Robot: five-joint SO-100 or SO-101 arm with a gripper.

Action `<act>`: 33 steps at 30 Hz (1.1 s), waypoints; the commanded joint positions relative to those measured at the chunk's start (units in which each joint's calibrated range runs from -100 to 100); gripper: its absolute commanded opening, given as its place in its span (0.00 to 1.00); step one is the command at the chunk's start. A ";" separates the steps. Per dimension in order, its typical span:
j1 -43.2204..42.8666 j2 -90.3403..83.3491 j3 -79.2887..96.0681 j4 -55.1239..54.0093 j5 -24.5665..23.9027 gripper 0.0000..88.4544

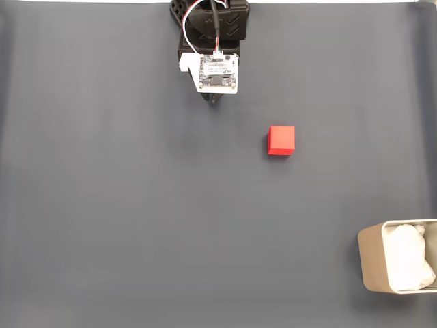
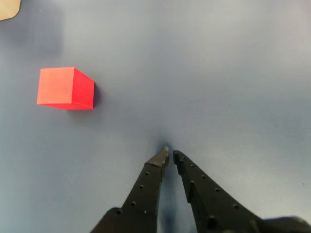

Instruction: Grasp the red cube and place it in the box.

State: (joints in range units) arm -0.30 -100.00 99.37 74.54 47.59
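Right of centre in the fixed view, the small matte red cube (image 1: 281,140) sits alone on the grey desk (image 1: 102,205), well apart from the beige-grey rounded box (image 1: 372,263) at lower right. The black end effector (image 2: 170,155), fingers nearly together and empty, should open wide, swing toward the cube and straddle it squarely before closing.

Plain dark grey-blue matte table surface (image 1: 102,225), evenly lit, thin white strip along top edge (image 1: 82,2)

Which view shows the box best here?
The fixed view: the box sits at the lower right edge, cut off by the frame, with white lining visible inside. The wrist view catches just a beige corner at its top left.
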 commanded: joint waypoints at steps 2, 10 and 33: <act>-0.06 0.00 0.45 0.62 0.68 0.00; 0.86 0.00 0.27 -15.36 -0.15 0.00; 1.15 24.44 -35.04 -26.02 1.47 0.00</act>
State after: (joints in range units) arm 0.45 -79.16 72.06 47.89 49.26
